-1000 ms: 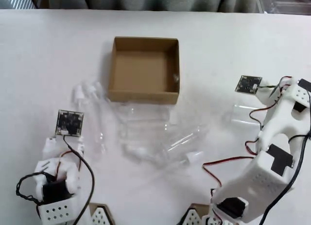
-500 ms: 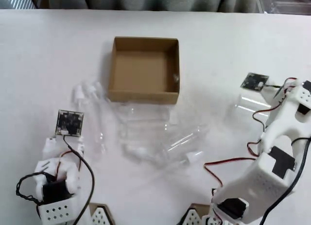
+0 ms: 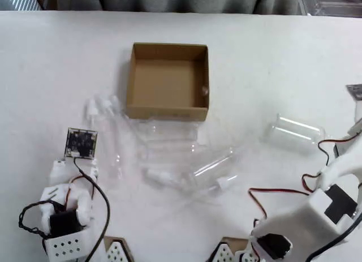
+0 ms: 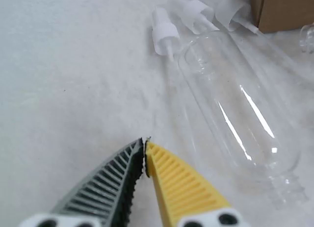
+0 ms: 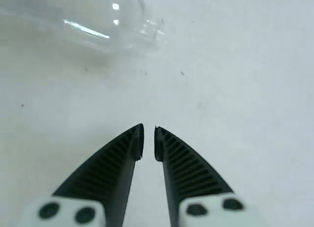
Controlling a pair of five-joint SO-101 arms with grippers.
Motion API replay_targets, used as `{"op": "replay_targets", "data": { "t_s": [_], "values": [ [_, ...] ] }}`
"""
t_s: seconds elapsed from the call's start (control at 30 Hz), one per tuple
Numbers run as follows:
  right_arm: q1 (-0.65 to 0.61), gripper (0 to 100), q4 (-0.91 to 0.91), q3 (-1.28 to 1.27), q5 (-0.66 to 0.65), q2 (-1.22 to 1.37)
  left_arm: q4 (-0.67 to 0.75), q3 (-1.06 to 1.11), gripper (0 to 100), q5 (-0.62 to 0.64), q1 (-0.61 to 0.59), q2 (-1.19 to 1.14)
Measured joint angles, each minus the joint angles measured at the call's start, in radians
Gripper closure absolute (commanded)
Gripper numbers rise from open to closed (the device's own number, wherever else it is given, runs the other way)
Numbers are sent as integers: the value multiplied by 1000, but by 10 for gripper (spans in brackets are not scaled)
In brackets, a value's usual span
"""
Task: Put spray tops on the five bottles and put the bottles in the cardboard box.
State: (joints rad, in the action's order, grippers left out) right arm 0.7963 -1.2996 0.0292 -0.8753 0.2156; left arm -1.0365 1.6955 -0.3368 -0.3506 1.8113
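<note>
The open cardboard box stands at mid-table, with a small clear item by its right inner wall. Several clear bottles lie in a loose heap in front of it, and white spray tops lie loose by them. Loose white spray tops lie left of the heap. One more clear bottle lies alone at the right. My left gripper is shut and empty, just short of a lying bottle and the spray tops. My right gripper is slightly open and empty above bare table, near the lone bottle.
The left arm sits at the front left with a black cable looped beside it. The right arm stands at the front right edge with red and black wires. The table's far edge runs behind the box.
The right arm has swung away to the right, off the lone bottle, which now lies uncovered. The left arm has not moved.
</note>
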Motion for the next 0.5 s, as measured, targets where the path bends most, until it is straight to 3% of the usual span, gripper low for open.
{"op": "replay_targets", "data": {
  "t_s": [0.23, 0.5],
  "values": [
    [0, 983, 152, 0, 227, 86, 0, 0, 980, 0, 0, 0],
    [-15, 983, 175, 0, 278, 172, 0, 0, 980, 0, 0, 0]
  ]
}}
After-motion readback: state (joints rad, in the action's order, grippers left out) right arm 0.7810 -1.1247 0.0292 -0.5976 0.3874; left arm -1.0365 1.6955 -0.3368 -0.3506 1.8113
